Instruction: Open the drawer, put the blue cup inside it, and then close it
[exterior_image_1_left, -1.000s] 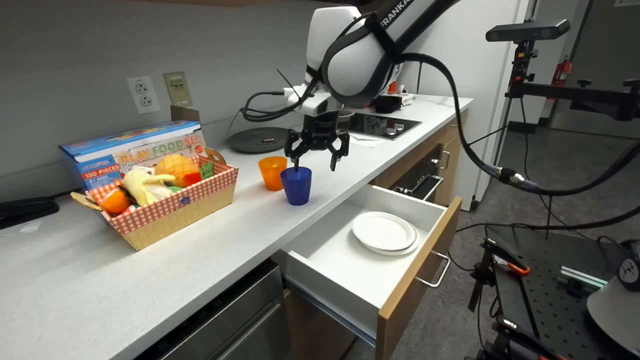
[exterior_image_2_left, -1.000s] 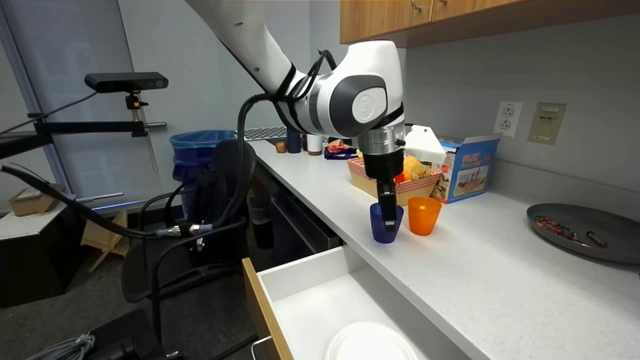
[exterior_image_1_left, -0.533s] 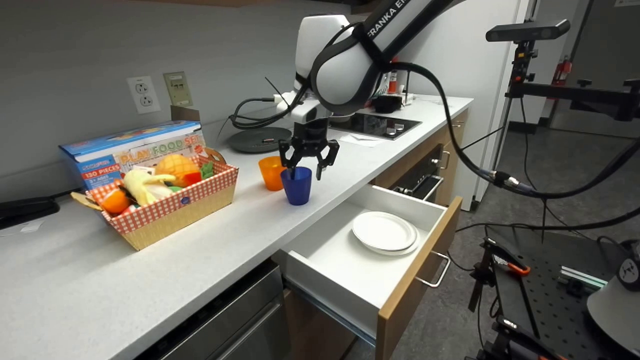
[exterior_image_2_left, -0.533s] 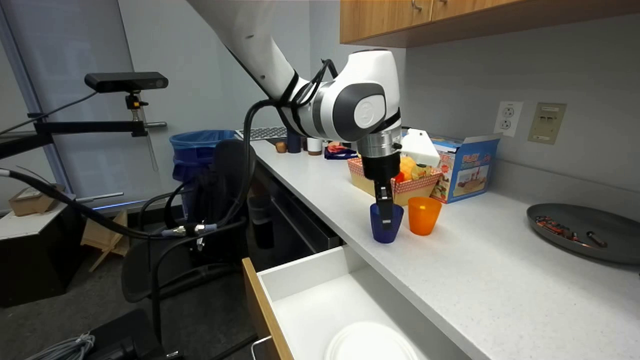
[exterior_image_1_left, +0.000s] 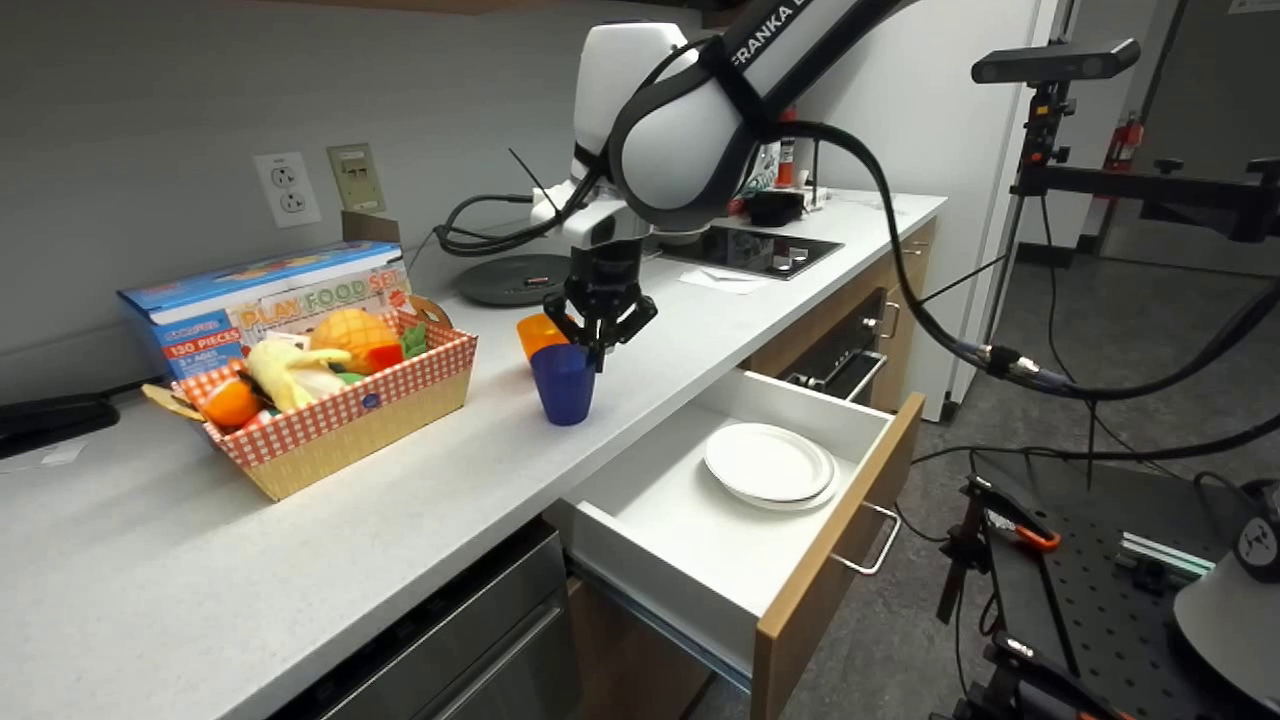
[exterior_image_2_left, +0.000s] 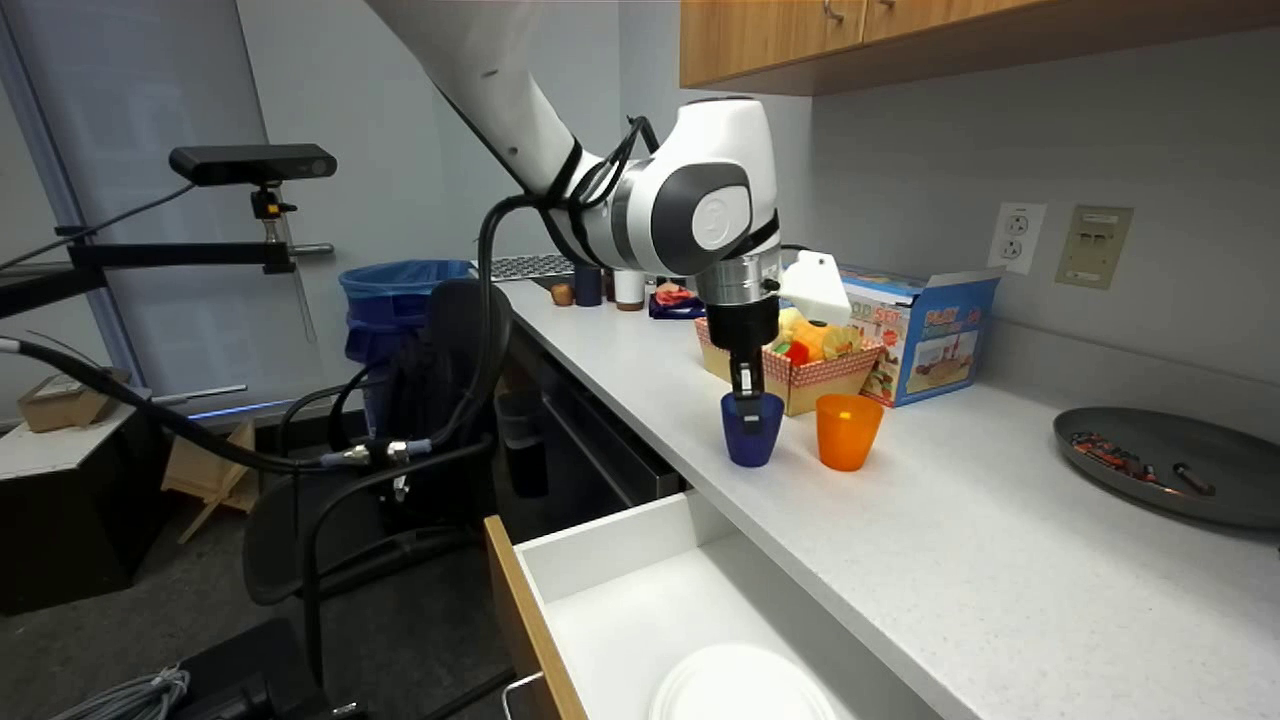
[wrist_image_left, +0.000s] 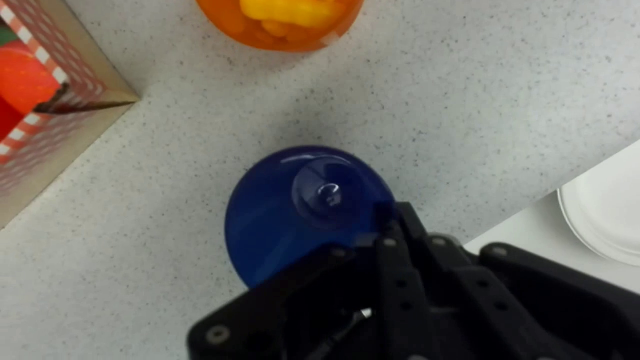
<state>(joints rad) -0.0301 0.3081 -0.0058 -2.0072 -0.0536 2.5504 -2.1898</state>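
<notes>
The blue cup (exterior_image_1_left: 563, 390) is near the front edge of the counter in both exterior views. My gripper (exterior_image_1_left: 597, 360) points down at its rim, the jaws brought together with one finger inside the cup and one outside. From the wrist, the blue cup (wrist_image_left: 280, 215) shows from above, and the gripper (wrist_image_left: 397, 215) pinches its wall on the right. Whether the cup's base still touches the counter, I cannot tell. Below the counter the drawer (exterior_image_1_left: 680, 510) is pulled well out, its white inside in view.
White plates (exterior_image_1_left: 765, 460) lie in the drawer. An orange cup (exterior_image_2_left: 848, 430) stands close by the blue one. A basket of play food (exterior_image_1_left: 370, 430) and a box (exterior_image_1_left: 270, 295) sit along the wall side. A dark pan (exterior_image_2_left: 1170, 465) is further along the counter.
The gripper came down a little and its jaws, wide apart before, closed on the cup's rim. The blue cup shifted slightly towards the basket end of the counter.
</notes>
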